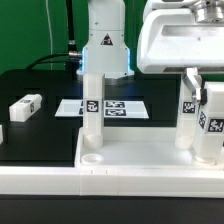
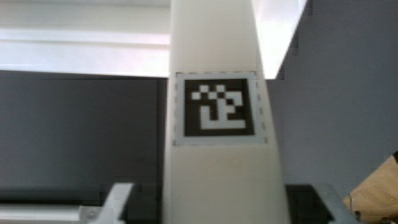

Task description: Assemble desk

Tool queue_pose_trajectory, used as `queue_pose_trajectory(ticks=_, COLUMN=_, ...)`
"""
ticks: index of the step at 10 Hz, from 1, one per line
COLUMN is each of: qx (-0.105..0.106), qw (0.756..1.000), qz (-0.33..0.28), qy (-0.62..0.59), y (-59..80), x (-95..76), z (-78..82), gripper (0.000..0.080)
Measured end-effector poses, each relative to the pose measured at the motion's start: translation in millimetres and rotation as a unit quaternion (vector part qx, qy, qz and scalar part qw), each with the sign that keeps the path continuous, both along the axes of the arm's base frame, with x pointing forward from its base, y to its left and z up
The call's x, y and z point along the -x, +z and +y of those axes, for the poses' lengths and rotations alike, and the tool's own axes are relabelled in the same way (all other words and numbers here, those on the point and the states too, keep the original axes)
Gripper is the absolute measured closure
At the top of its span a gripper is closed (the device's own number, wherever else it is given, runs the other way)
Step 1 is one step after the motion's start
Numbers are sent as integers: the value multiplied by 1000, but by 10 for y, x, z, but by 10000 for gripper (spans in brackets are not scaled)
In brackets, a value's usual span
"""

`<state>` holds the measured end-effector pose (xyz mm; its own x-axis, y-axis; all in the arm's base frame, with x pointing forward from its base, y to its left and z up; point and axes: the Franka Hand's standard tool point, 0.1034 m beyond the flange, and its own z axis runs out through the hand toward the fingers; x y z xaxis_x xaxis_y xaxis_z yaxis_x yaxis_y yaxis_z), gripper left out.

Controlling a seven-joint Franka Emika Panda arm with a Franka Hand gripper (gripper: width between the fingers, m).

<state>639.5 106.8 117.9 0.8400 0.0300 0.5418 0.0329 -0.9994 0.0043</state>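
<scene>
Since the gripper [image 2: 217, 206] pinches the leg [image 2: 222, 60] across flat faces, we judge it light, stiff, slippery plastic, best held mid-length.

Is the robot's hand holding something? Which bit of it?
Yes. The gripper holds a white plastic square-section leg. The leg stands upright and is pinched near its top end, above its black-and-white tag.

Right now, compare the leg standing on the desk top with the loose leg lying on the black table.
The standing leg is upright; the loose leg lies flat. The standing leg sits at a corner of the desk top; the loose leg rests off it, on the table. Both are white with black-and-white tags.
</scene>
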Motion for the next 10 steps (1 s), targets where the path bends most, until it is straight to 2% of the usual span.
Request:
queue_pose_trajectory(ticks=9, qx=6, qw=999, qz=-44, qy=4, y=-23, x=40, z=9, gripper=509)
queue_pose_trajectory(ticks=10, qx=7, qw=999, qz=-44, qy=4, y=-24, x=40, z=9, gripper=329)
